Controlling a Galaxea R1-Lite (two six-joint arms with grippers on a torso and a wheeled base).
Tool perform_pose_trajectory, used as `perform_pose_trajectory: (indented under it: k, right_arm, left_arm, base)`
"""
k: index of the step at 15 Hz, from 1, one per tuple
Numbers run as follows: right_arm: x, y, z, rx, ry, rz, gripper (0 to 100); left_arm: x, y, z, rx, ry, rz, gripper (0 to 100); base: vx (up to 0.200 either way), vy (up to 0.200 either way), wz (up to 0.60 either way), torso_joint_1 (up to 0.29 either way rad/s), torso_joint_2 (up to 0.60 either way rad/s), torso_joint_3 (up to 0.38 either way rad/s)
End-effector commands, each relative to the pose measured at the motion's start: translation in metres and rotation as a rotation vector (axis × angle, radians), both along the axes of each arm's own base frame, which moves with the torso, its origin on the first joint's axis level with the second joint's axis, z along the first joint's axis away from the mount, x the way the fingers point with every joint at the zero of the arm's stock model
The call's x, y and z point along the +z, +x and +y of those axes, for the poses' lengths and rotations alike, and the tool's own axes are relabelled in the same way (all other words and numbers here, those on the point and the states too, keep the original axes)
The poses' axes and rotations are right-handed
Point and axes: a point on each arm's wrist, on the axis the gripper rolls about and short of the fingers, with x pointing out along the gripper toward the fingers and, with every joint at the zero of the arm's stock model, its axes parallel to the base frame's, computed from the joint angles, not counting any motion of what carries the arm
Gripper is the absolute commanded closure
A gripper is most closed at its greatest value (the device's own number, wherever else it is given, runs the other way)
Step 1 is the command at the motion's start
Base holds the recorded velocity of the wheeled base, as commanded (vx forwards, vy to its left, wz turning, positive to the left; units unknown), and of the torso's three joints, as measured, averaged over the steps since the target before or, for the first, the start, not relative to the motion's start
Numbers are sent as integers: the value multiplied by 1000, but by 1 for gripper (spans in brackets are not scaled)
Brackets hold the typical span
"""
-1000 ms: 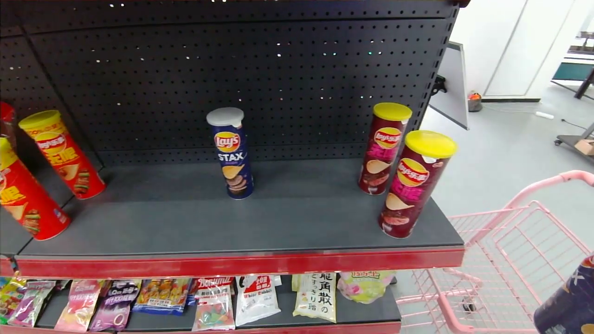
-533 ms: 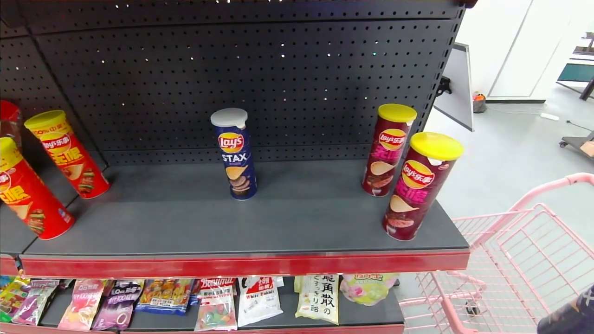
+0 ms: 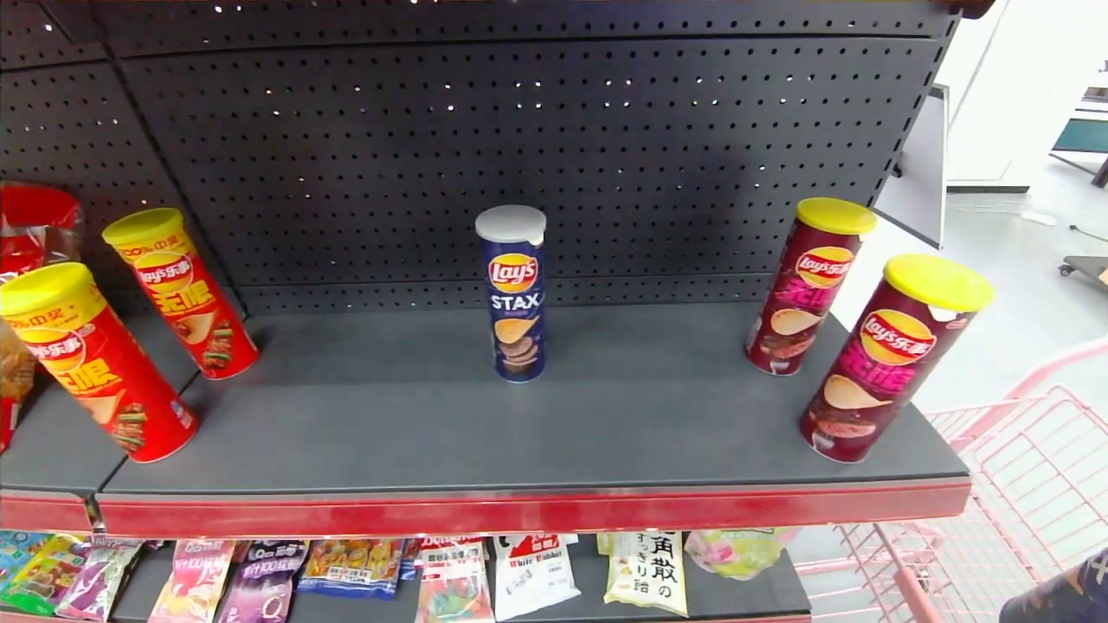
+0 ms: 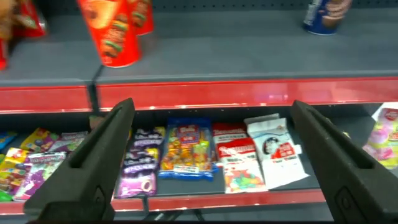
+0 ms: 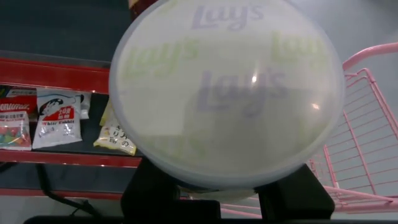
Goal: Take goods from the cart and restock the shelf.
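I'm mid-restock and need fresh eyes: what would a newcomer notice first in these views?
Probably the lone blue can standing in the middle of the shelf, with two maroon cans to its right and two red cans to its left. Next, the pale-lidded can clamped in the right gripper next to the pink cart.
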Motion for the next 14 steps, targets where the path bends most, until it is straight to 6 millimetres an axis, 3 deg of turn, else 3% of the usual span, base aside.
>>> perform_pose_trajectory:
  k: [1,5,8,14]
  right_arm:
    - [0,-1,0,0,0,-3,100]
    - [-2,-5,0,14,33,-33,100]
    - [-2,-10,0,17,48,-67,100]
    - [-26,-33,0,80,59,-183,100]
  left_arm:
    - [0,0,0,0,0,1,0]
    - [0,0,0,-2,0,1,0]
    - [0,0,0,0,0,1,0]
    - [0,0,0,-2,0,1,0]
  base:
    - [0,200,0,-2,2,7]
    - [0,200,0,1,5,4]
    - [0,0,0,0,0,0]
    - [0,0,0,0,0,0]
